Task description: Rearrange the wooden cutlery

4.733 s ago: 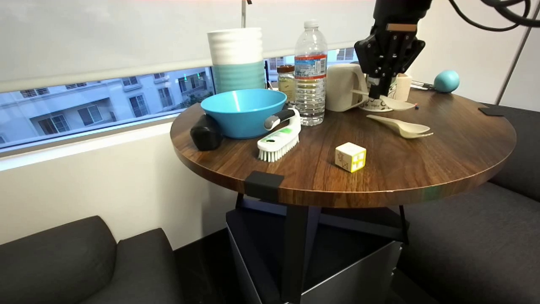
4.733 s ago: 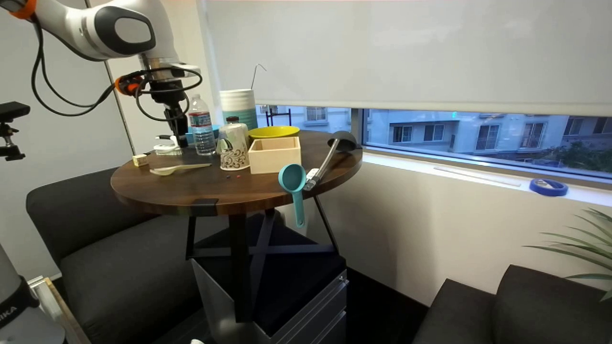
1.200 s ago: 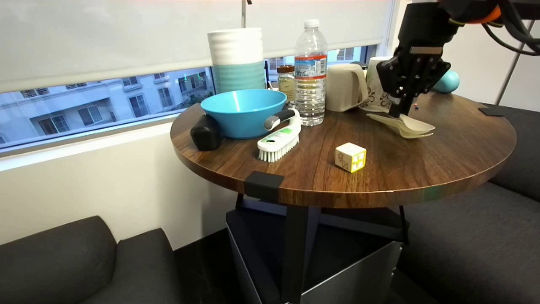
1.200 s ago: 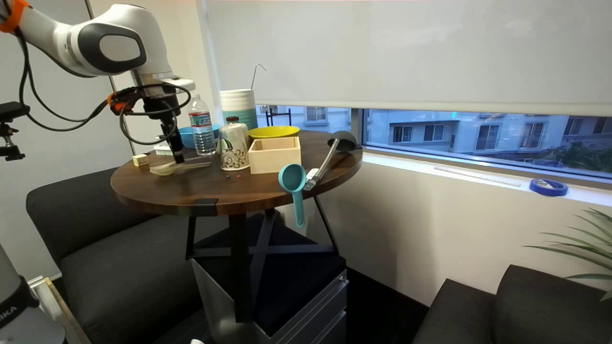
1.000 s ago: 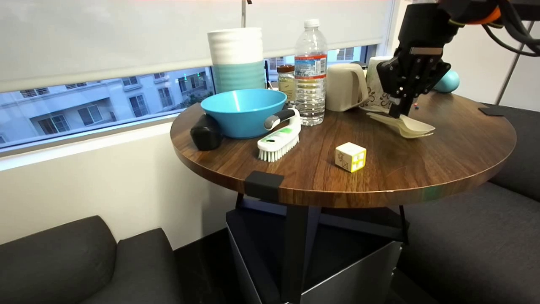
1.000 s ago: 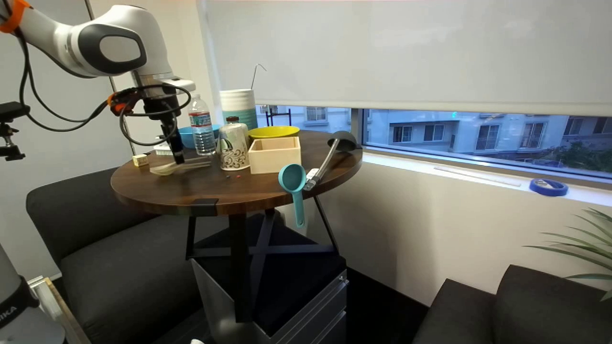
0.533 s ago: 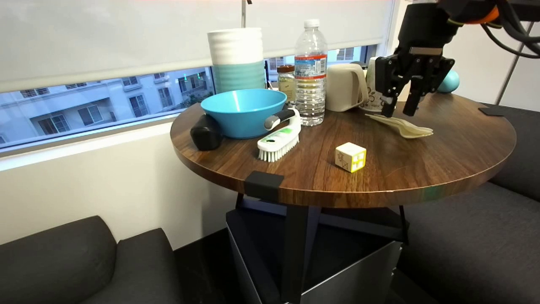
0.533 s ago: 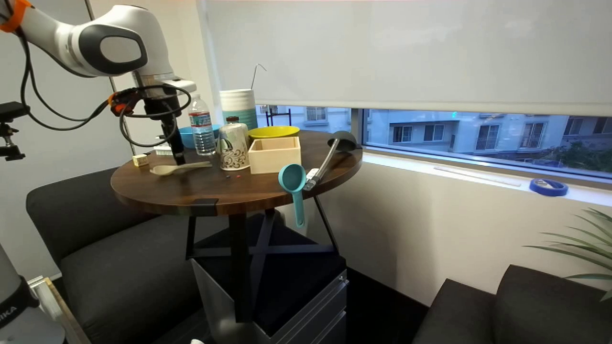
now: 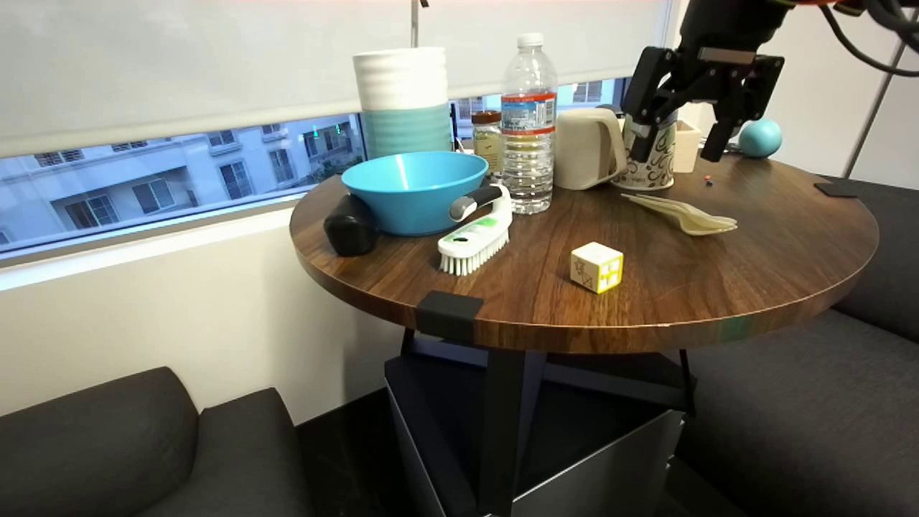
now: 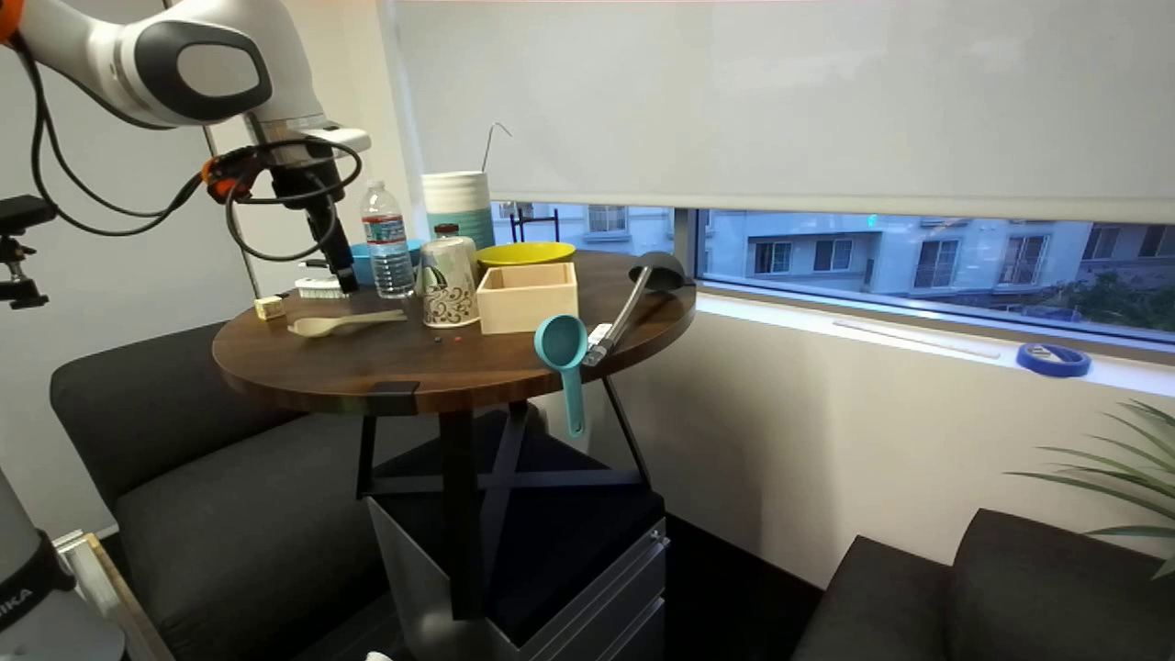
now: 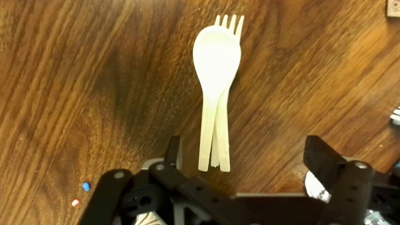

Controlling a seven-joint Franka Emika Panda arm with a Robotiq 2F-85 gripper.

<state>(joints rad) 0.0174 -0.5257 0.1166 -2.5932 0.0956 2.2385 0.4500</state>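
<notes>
The wooden cutlery (image 11: pixel 207 125) lies stacked on the round table in the wrist view, a spoon (image 11: pixel 215 56) on top and a fork's tines (image 11: pixel 240 28) sticking out beyond its bowl. Three handle ends show, slightly fanned. In both exterior views the cutlery (image 9: pixel 686 215) forms one low pile, and the pieces blend together. My gripper (image 9: pixel 677 152) hangs above the table over the handle end, fingers wide apart with nothing between them. Seen from above, the handle ends sit between the open fingertips, nearer one finger (image 11: pixel 173 151), but well below and apart from it.
Near the gripper stand a patterned paper cup (image 9: pixel 650 161), a beige mug (image 9: pixel 585 147), a water bottle (image 9: pixel 530 129) and a wooden box (image 10: pixel 528 308). A cube (image 9: pixel 596 267), a brush (image 9: pixel 474 240) and a blue bowl (image 9: pixel 416 194) also occupy the table.
A spoon carried over from beside the cup has been let go and now rests on the other pieces. My gripper has opened wide and risen off the pile.
</notes>
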